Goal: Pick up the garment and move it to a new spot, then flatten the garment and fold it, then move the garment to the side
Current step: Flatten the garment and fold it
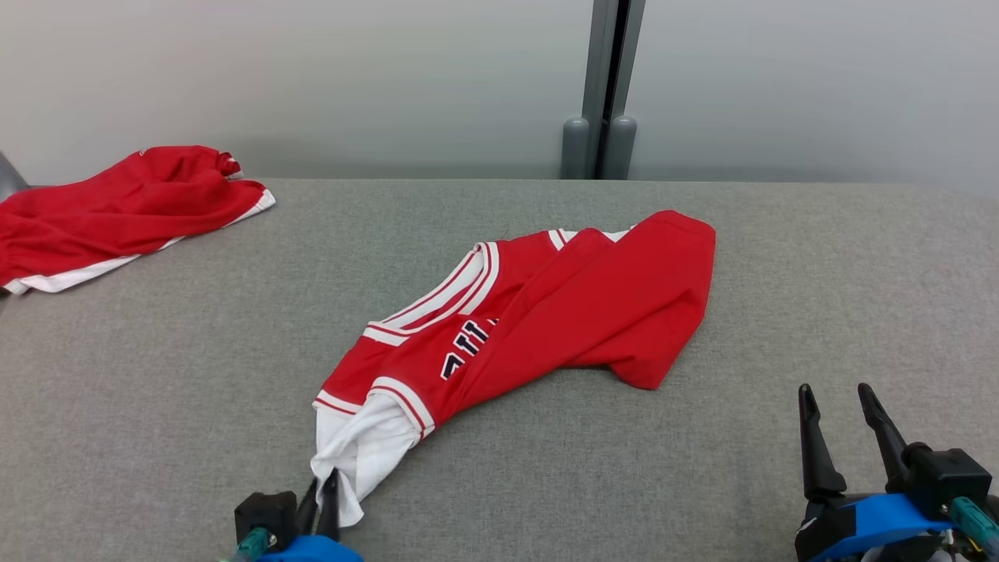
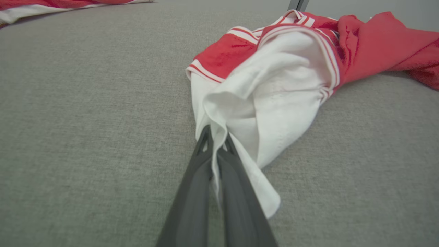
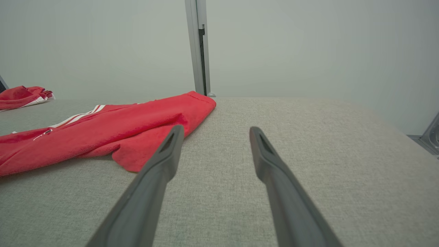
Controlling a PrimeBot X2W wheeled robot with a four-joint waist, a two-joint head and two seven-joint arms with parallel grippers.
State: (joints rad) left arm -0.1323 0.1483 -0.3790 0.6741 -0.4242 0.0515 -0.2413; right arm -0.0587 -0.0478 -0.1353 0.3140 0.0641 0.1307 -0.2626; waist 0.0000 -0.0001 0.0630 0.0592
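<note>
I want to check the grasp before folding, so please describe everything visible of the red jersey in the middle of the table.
The red jersey lies crumpled on the grey fabric table, stretched diagonally. It looks like thin, soft knit with white-and-red striped trim and dark lettering half hidden in a fold. Its white sleeve lies at the near end, where the left gripper is shut on that cloth.

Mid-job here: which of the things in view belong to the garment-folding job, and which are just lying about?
In the job:
- red jersey, crumpled on the table
- left gripper, shut on the jersey's white end
- right gripper, open, holding nothing

Lying about:
- second red garment, at the table's far left corner
- grey post behind the table
</note>
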